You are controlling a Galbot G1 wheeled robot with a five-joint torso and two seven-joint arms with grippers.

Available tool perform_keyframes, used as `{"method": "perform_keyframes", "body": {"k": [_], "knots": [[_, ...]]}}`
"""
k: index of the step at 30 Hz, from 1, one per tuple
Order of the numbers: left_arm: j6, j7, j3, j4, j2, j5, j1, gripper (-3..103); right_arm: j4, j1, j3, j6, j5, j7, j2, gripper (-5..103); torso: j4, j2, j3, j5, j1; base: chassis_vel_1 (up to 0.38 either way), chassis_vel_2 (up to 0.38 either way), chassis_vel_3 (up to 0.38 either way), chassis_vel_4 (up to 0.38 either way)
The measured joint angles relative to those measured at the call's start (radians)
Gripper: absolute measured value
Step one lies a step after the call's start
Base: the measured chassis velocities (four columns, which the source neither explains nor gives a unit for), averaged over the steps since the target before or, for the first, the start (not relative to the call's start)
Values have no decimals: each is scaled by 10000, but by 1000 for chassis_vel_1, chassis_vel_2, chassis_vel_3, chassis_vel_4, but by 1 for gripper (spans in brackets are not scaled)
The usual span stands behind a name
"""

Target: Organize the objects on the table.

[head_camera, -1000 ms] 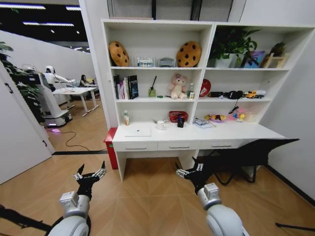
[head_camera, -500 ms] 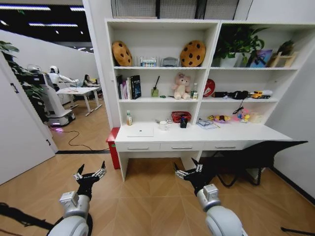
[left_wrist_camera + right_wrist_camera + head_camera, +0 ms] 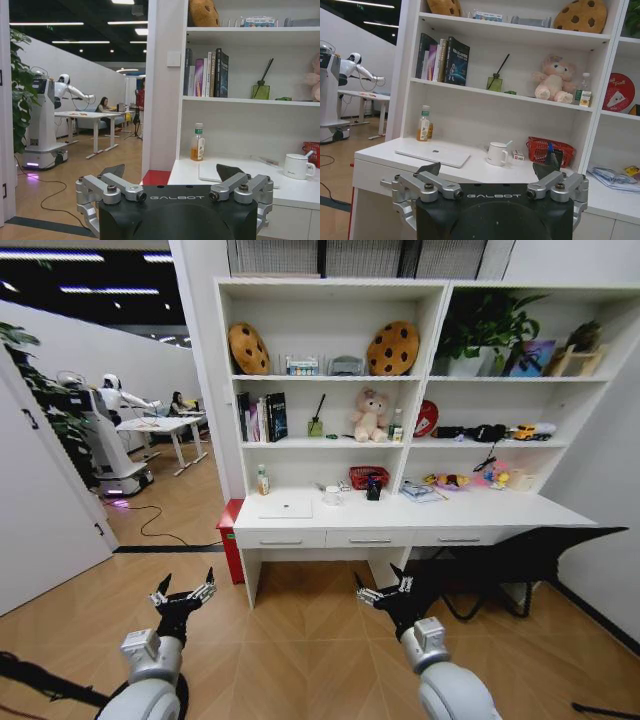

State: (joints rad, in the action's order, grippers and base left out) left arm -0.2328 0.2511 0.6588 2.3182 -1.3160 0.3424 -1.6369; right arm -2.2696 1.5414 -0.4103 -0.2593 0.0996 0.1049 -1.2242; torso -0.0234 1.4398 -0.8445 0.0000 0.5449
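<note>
So both hands, left hand [image 3: 181,594] and right hand [image 3: 385,587], hang spread wide and empty above the floor, well short of the desk [image 3: 500,512] with its laptop [image 3: 284,508].

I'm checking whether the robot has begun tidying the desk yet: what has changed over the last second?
Only the view shifted: the robot has turned slightly to its left. The laptop lies where it was. The left gripper and right gripper still hang open above the floor, holding nothing.
</note>
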Motion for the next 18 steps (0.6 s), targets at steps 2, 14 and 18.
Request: {"method": "perform_keyframes", "body": {"k": [2,14,18], "knots": [[0,1,0,0,0,0,0,100,0,-9,-11,9,-2,68,-37,100,0,0,0,0,1,0,0,0,0],[0,1,0,0,1,0,0,100,-707,-130,-536,-119,596,803,-90,100,-1,0,0,-1,1,0,0,0,0],[0,1,0,0,0,0,0,100,-786,-106,-562,-177,599,858,-72,100,0,0,0,0,0,0,0,0,0]]}}
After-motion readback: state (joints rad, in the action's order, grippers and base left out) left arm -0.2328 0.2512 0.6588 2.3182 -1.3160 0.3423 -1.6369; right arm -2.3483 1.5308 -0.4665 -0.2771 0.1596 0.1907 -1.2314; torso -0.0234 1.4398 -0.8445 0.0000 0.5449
